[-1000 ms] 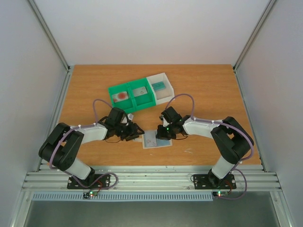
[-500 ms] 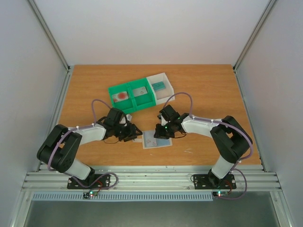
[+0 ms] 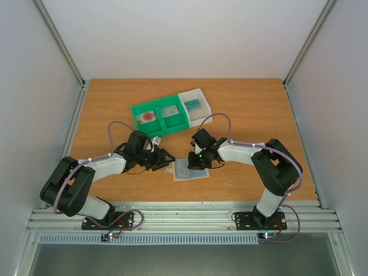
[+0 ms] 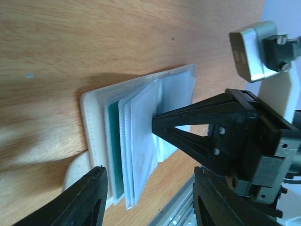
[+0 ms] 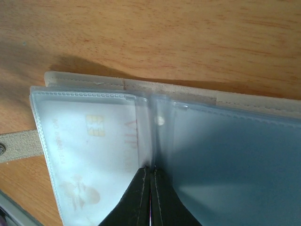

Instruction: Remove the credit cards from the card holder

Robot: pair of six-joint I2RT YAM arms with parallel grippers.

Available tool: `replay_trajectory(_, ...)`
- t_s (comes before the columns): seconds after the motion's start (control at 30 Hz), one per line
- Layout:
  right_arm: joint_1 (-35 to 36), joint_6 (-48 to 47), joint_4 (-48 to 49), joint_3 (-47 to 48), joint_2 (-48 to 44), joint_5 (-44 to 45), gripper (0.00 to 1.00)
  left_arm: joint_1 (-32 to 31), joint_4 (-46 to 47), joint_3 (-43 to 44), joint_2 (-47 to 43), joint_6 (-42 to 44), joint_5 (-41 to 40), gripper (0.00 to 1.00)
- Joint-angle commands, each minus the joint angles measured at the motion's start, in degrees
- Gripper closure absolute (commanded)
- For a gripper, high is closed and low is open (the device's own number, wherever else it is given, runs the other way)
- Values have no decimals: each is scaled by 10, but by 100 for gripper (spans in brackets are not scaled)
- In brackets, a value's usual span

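Note:
The card holder (image 3: 190, 169) lies open on the table between both arms, its beige cover (image 5: 94, 80) underneath and clear sleeves fanned up. One sleeve holds a white card with a gold chip (image 5: 94, 150); the sleeve beside it holds a blue card (image 5: 235, 160). A teal card (image 4: 114, 155) shows in a lower sleeve. My right gripper (image 5: 150, 169) is shut, its tips at the fold between the two sleeves. My left gripper (image 4: 148, 202) stands open just left of the holder's edge, touching nothing. The right gripper's closed tips (image 4: 157, 127) press against the raised sleeves.
A green two-compartment tray (image 3: 140, 108) behind the holder contains a white card with a red circle (image 3: 148, 115) and a grey card (image 3: 171, 111). The white tray (image 3: 198, 92) next to it holds a teal card (image 3: 194, 104). The holder's tab (image 5: 19, 143) points left.
The right gripper has shifted slightly left over the holder and closed fully. The left arm has risen slightly near the holder's left edge; its jaws stay open.

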Motion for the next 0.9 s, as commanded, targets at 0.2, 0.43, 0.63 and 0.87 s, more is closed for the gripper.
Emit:
replay_trajectory(0.2,7,6,1,-34,26,21,99,-1,174,-12,33,-68,52,47)
replay_trajectory(0.43,7,14,15,-40,24,14,98,-3,242,-10,80,-84,76,44)
replay_trajectory(0.63,7,17,17,-42,21,15,97,-3,267,-5,113,-90,81,43)
replay_trajectory(0.87,7,20,21,-45,23,14,97,-4,251,0,145,-68,76,43)
